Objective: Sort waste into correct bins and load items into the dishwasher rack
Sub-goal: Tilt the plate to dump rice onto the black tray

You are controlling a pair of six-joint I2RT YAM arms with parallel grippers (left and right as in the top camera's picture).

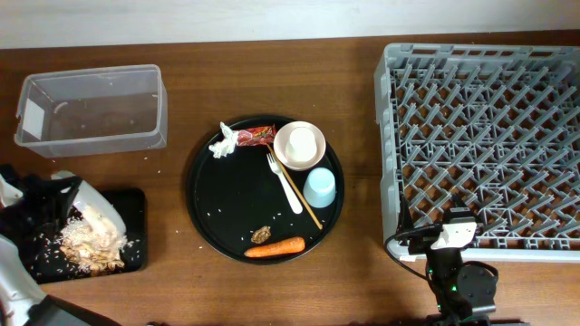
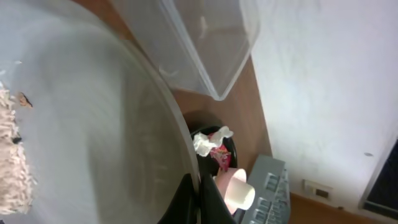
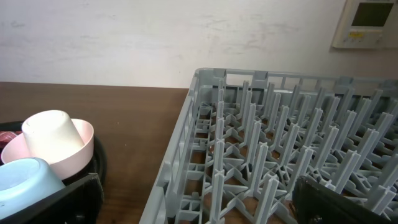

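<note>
Brown table point(image 1: 181, 290) — left fingers point(image 2: 210, 200) clamp plate point(image 1: 95, 215) over black tray point(image 1: 136, 205).

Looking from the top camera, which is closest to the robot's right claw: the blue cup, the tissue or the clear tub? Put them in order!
1. Blue cup: right side of the round tray, nearest the right claw.
2. Tissue: on the tray's upper left edge.
3. Clear tub: far upper left, farthest away.
</note>
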